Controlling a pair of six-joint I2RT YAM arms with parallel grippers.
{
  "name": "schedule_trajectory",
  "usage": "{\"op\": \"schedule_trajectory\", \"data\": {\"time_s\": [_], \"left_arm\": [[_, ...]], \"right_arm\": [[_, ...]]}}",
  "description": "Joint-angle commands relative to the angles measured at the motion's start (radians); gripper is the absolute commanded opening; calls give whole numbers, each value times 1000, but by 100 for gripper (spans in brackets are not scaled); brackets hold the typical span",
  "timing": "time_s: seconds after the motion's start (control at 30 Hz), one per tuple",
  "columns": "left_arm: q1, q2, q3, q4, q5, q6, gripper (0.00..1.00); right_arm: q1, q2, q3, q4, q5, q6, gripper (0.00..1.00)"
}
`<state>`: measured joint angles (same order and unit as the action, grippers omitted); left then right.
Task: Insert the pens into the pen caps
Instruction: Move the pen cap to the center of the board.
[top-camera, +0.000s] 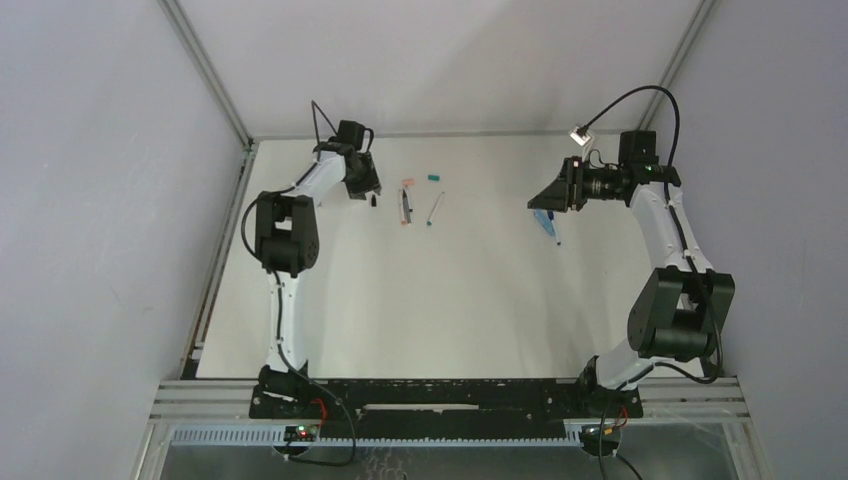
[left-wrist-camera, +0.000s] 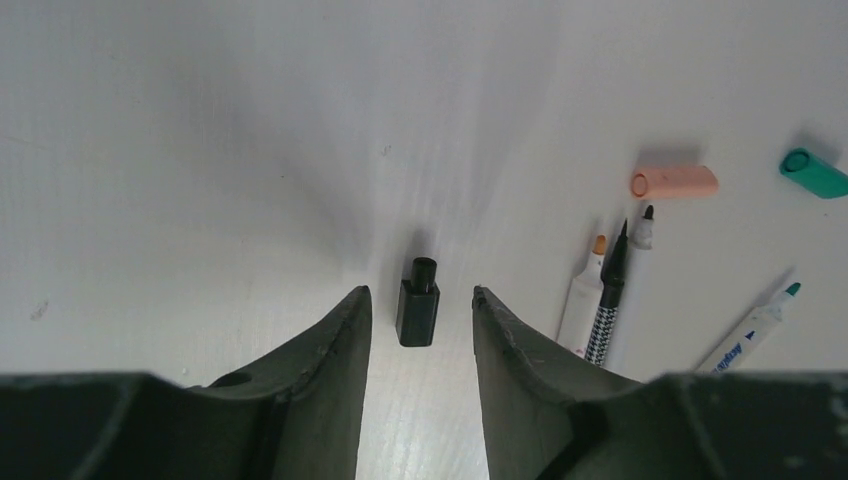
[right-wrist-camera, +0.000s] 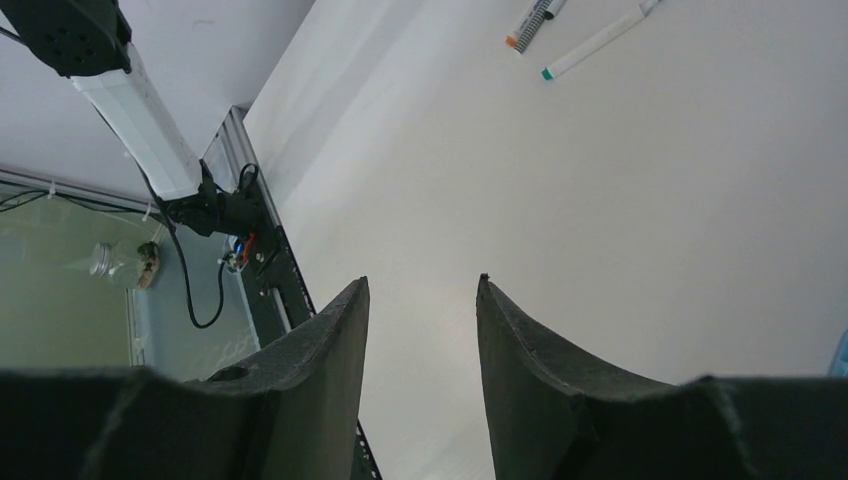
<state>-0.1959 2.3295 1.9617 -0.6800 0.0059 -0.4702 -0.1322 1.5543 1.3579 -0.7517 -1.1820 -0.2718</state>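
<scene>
**One pen capped so far: the left pincer stands around the black cap**

From where I stand, the work looks to be near its beginning. The left pincer is low over the far left part of the table. Its two jaws are partly open, one on each side of a small black cap. The cap lies flat on the white surface between them, and a narrow strip of table shows on both sides. I judge that the jaws do not have hold of it yet.

Just to the right of this cap lie three thin pens close together, all with bare tips, one orange and two dark. A salmon-pink cap lies just beyond their tips, and a teal cap lies further to the right. A teal-tipped pen lies apart from the three, also without a cap.

The right pincer hangs above the far right side of the table. Its jaws are about half open and there is nothing between them. Near it in the top view lie a flat light-blue thing and a white pen with a dark-blue cap.

As far as I can see, only the white pen near the right pincer is joined with a cap. To my judgement every other pairing is left to do, and the black cap is the next piece to be taken.
</scene>
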Motion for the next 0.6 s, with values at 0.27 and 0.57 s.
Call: {"op": "schedule_trajectory", "data": {"time_s": [0.27, 0.57], "left_arm": [[-6, 47, 100, -83, -3, 17, 39], [-19, 82, 139, -117, -28, 31, 27]], "right_arm": [[27, 56, 98, -43, -17, -25, 50], [53, 87, 134, -79, -15, -45, 50]]}}
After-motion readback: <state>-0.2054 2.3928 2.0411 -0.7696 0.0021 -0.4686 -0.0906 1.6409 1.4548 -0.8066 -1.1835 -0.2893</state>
